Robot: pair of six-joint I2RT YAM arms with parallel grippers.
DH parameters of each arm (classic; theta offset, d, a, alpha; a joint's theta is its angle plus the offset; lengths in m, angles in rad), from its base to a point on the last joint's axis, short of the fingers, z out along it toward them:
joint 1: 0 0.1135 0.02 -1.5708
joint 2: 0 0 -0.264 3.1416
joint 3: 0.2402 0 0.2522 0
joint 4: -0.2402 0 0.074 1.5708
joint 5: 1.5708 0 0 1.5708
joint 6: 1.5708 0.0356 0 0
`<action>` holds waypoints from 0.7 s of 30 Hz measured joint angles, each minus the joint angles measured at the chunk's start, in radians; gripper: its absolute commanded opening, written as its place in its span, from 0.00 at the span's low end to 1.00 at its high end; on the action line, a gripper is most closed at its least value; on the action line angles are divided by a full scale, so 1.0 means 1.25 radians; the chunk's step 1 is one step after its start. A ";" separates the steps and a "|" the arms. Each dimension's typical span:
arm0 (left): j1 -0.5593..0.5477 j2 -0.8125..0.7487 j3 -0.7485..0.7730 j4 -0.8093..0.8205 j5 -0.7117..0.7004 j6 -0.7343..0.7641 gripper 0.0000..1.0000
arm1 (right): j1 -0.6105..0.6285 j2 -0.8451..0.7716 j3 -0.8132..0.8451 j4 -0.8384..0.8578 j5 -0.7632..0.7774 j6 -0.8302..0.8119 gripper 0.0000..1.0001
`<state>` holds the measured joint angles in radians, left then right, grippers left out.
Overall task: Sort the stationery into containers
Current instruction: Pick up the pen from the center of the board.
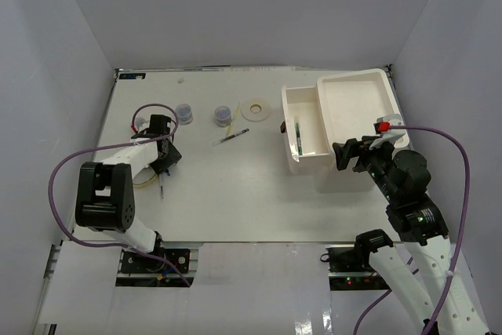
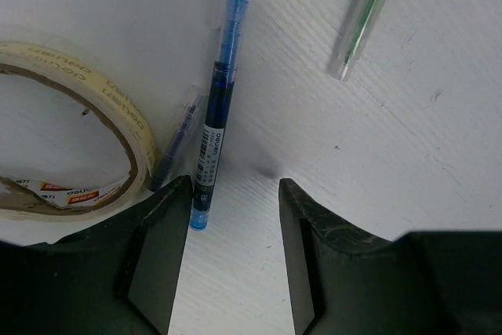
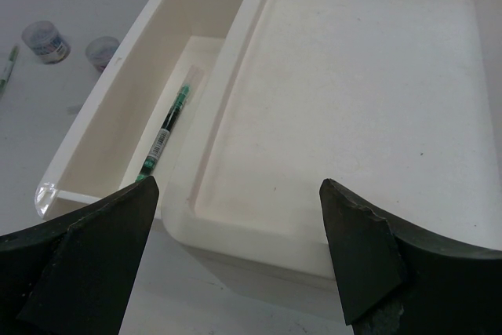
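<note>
My left gripper (image 1: 165,164) (image 2: 235,187) is open and low over the table. A blue pen (image 2: 216,103) lies lengthwise, its end just by the left finger (image 2: 161,233). A thin dark pen (image 2: 177,137) and a cream loop of tape (image 2: 118,107) lie left of it, and a green pen (image 2: 364,15) lies farther off. The white organiser (image 1: 354,100) has a drawer (image 1: 302,107) pulled out with a green pen (image 3: 167,132) inside. My right gripper (image 1: 351,154) (image 3: 239,194) is open and empty at the organiser's near corner.
Two clear jars (image 1: 184,113) (image 1: 223,115), a flat cream tape ring (image 1: 255,109) and a pale pen (image 1: 230,137) lie mid-table. The jars also show in the right wrist view (image 3: 45,41). Purple cables loop beside both arms. Grey walls enclose the table.
</note>
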<state>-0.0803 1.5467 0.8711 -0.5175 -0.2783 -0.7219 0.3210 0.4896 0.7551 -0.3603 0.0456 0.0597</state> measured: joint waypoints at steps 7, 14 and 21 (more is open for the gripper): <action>0.000 0.026 0.000 0.011 0.008 0.009 0.54 | 0.000 0.000 0.000 0.000 0.000 0.000 0.90; 0.000 0.036 0.007 0.011 0.009 0.025 0.36 | 0.000 -0.006 -0.003 0.001 0.000 0.000 0.90; 0.005 0.035 0.007 0.014 0.027 0.036 0.13 | 0.000 -0.012 -0.009 0.006 0.000 0.000 0.90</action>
<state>-0.0742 1.5906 0.8799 -0.4999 -0.2451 -0.6769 0.3210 0.4744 0.7441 -0.3523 0.0460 0.0597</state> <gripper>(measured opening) 0.201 0.900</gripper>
